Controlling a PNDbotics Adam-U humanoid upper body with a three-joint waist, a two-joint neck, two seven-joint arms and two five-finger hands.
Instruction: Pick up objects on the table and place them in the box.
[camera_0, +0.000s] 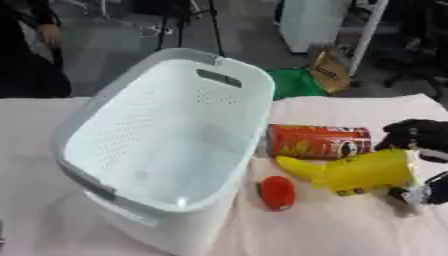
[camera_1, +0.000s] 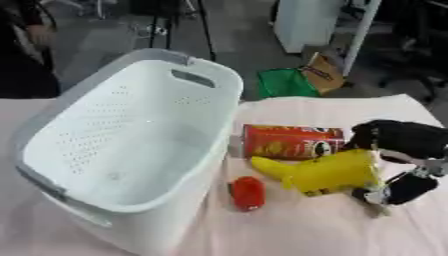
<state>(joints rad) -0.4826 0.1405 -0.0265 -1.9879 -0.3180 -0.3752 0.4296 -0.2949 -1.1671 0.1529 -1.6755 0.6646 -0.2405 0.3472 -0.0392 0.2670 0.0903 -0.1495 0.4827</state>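
Things left on table (camera_0: 350, 235) beside empty white basket (camera_0: 105, 130): red can (camera_0: 319, 141), small red object (camera_0: 278, 192), banana, yellow can (camera_1: 337, 172) clasped by right hand (camera_1: 402, 145).

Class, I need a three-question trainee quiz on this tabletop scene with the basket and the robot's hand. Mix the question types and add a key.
1. True or false: the white basket already holds the red can.
2. Which thing is the right hand curled round? A) the small red object B) the yellow can C) the basket
3. Fill in: the red can lies on its ____ between the basket and the right hand.

Key: 1 false, the basket looks empty; 2 B; 3 side.
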